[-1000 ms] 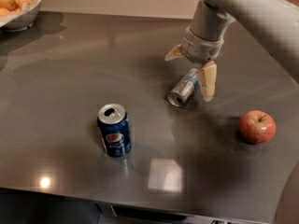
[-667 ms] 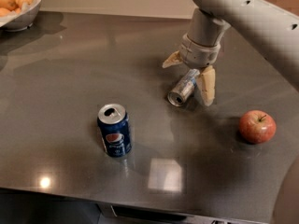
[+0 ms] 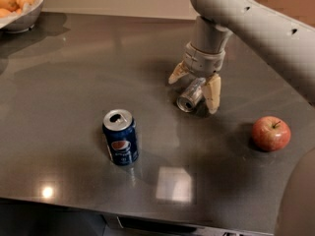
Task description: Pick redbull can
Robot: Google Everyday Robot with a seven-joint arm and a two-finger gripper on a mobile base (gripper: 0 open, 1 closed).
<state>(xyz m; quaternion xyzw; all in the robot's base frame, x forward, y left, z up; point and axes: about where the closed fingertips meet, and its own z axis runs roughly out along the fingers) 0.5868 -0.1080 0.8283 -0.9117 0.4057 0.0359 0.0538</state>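
Note:
The redbull can (image 3: 190,95) is a slim silver can lying on its side on the dark table (image 3: 74,82), its open end toward me. My gripper (image 3: 196,89) hangs over it from the grey arm, right of centre. Its tan fingers (image 3: 212,93) are spread apart, one on each side of the can. The can's far end is hidden under the gripper's wrist.
A wider dark blue Pepsi can (image 3: 120,137) stands upright in front, left of the gripper. A red apple (image 3: 270,133) lies at the right. A white bowl of fruit (image 3: 19,3) sits at the far left corner. The table's front edge runs along the bottom.
The gripper has shifted slightly left and lower over the lying can, with its fingers still spread. The can, the Pepsi can and the apple have not moved.

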